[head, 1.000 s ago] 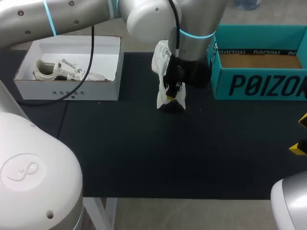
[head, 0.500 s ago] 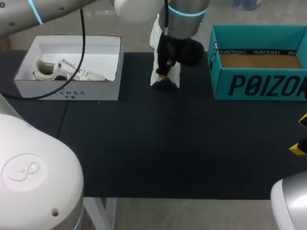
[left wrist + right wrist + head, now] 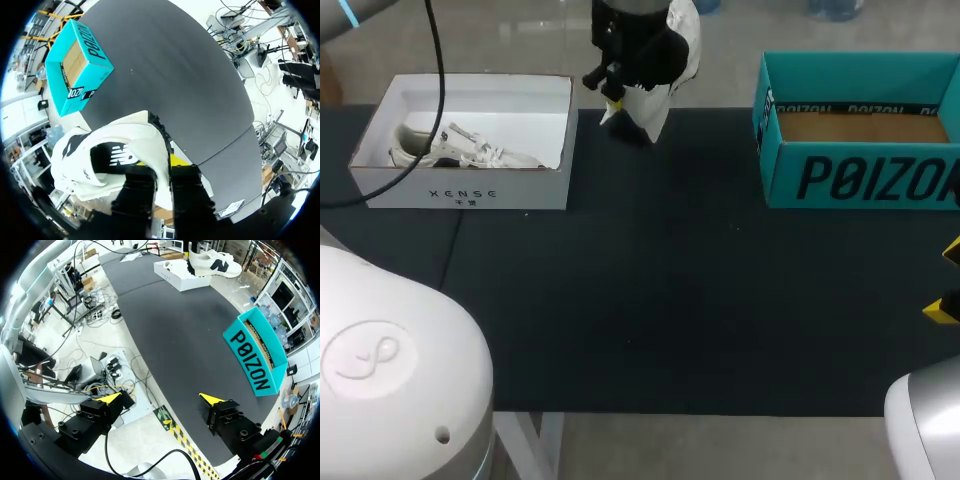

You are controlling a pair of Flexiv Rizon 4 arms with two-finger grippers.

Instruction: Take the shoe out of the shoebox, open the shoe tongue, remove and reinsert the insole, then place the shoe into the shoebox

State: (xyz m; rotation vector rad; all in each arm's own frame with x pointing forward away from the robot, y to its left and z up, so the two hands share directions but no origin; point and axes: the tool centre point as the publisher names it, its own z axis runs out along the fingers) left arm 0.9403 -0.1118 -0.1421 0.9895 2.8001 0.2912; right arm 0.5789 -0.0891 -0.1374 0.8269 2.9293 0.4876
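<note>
A white shoe with a dark side logo hangs above the table's far edge, just right of the white shoebox. My left gripper is shut on it. In the left wrist view the fingers pinch the shoe's upper edge at the left gripper, one yellow tip showing. A second white shoe lies inside the white shoebox. My right gripper stands open at the right edge, holding nothing. Its own view shows the right gripper spread wide off the table's edge, with the held shoe far ahead over the white shoebox.
A teal open box with a brown bottom stands at the back right, also seen as the teal box and the teal box. A dark mat covers the table between the two boxes.
My left arm has lifted the shoe and carried it left and toward the table's far edge, close to the white shoebox. The right gripper has stayed where it was.
</note>
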